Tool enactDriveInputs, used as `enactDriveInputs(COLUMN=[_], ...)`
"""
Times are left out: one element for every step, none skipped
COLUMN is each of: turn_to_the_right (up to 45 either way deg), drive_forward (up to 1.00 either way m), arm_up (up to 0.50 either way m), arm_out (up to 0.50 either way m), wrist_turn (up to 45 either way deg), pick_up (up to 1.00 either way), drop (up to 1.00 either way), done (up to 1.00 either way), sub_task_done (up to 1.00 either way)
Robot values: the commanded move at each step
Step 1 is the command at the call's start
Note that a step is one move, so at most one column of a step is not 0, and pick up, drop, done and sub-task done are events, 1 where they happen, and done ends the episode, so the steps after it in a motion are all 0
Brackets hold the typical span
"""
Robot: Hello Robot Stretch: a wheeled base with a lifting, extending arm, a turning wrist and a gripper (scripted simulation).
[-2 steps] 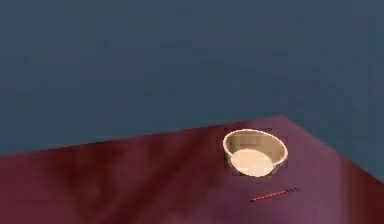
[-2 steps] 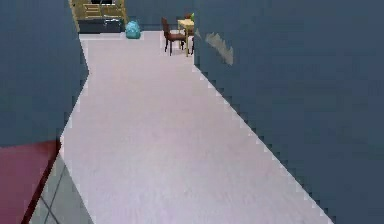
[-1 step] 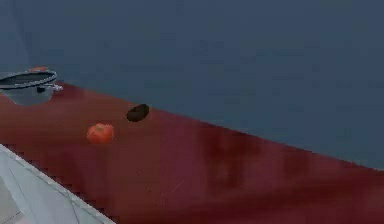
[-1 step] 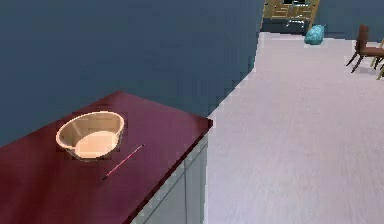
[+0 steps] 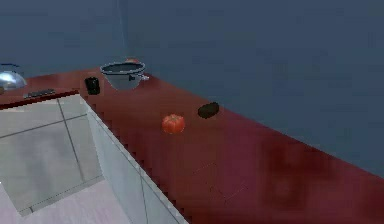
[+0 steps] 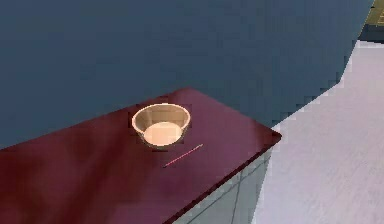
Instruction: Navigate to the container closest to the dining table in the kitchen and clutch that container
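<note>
Risk of mistaken identity first: along the dark red counter in the forward view, left to right, silvery dome, small dark cup, grey pot, red round thing, dark lump. Easy to take that pot for the container; closeness to the dining table impossible to judge from here. Likelier target: tan bowl in the arm side view, on the counter toward the far wall, thin pink stick just near of it. Sloping wall, probably liable to skid right toward the counter's end if nudged. State of the gripper: cannot tell.
</note>
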Motion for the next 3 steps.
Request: enactDriveInputs(turn_to_the_right=[0.0, 0.0, 0.0], drive_forward=[0.0, 0.0, 0.0], arm_up=[0.5, 0.38, 0.0], arm_out=[0.0, 0.0, 0.26], wrist_turn=[0.0, 0.0, 0.0], pick_up=[0.0, 0.0, 0.0], drop=[0.0, 0.0, 0.0], done=[0.0, 0.0, 0.0], sub_task_done=[0.0, 0.0, 0.0])
